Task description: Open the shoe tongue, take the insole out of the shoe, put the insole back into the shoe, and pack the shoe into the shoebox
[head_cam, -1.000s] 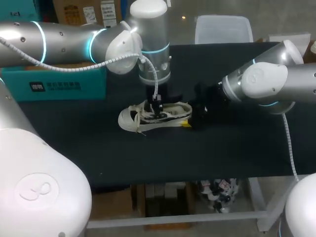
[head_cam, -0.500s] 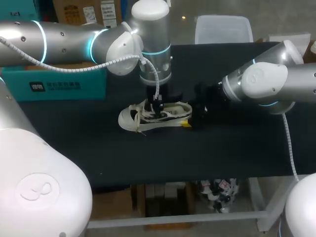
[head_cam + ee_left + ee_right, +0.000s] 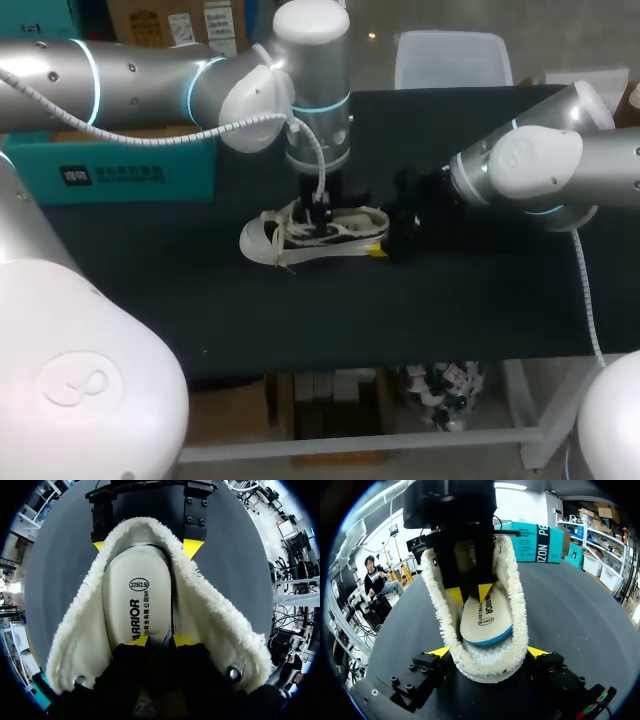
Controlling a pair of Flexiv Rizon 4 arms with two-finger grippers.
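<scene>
A white shoe (image 3: 270,243) with a fleece lining lies on the black table (image 3: 200,300), toe to the left. Its cream insole (image 3: 137,595) is inside it, its heel end raised and short of the shoe's heel, and also shows in the right wrist view (image 3: 485,620). My left gripper (image 3: 160,641) points down into the shoe's mouth (image 3: 320,212). Its yellow tips stand slightly apart just over the insole, with nothing between them. My right gripper (image 3: 489,652) is at the heel (image 3: 385,243), fingers wide, one tip against each side of the heel.
The teal shoebox (image 3: 110,170) stands at the table's back left, beyond the shoe's toe in the right wrist view (image 3: 535,542). Bare black tabletop lies in front of the shoe and to its right.
My left gripper's fingers have parted a little inside the shoe, and the left arm has shifted slightly. Shoe and right arm have kept still.
</scene>
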